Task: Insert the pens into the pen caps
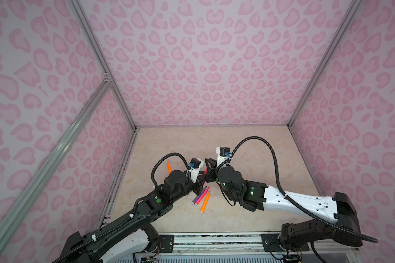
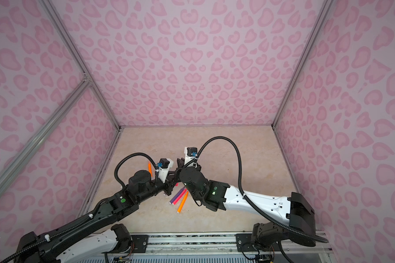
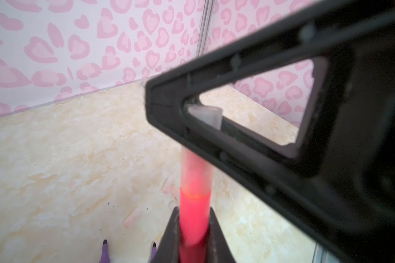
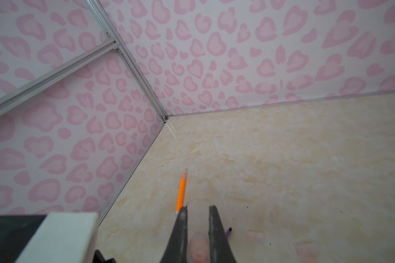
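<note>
My left pincer [image 3: 193, 210] was clamped on the barrel of one pink pen [image 3: 194, 201], held clear of the worktop [image 1: 249, 159] near its middle. My right pincer [image 4: 198, 208] was closed on one pen cap [image 3: 195, 173] that sat over that pen's tip, so the two pincers met nose to nose. I could not tell whether the cap was pushed fully home. Just nearer my bases lay a tight bundle: a purple pen [image 1: 199, 195], a second pink pen [image 1: 203, 195] and an orange pen [image 1: 205, 202], side by side with their tips pointing away from me. The left wrist view showed one purple tip [image 3: 105, 243] and another purple tip [image 3: 154, 245], so I counted two purple pens there. A second orange pen [image 1: 169, 167] lay alone, off to the left beside my left arm. That made six pens: two orange, two pink, two purple. Of the loose caps I made out only two, a faint cap [image 4: 254, 236] and a fainter cap [image 4: 306, 248], lying apart on the worktop by my right pincer.
</note>
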You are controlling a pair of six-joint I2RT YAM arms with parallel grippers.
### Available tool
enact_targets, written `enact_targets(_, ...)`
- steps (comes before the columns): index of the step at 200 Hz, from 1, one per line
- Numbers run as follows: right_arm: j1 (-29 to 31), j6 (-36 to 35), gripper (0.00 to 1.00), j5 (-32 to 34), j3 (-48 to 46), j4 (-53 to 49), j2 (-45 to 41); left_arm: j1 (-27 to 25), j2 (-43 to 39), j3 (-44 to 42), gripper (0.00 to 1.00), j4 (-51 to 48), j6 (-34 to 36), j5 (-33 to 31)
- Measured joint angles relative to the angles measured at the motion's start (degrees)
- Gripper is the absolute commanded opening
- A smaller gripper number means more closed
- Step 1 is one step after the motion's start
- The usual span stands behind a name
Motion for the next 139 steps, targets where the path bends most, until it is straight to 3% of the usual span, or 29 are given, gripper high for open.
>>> enact_targets(49,1.25,2.99,0.0,1.73,-5.03,6.01,-0.2,0.85,-1.11,-0.52,0.04,-3.26,0.24,2.82)
enact_targets(97,1.31,3.65,0.0,-3.43,-15.04,18.32,-3.89,8.15,-2.03,-2.75,0.04,-3.19,-0.59,19.28)
enact_targets(139,1.31,3.43,0.0,-8.7,-20.09,26.34,-6.23,9.33,-3.93,-4.13,0.04,-2.51,-1.66,24.92)
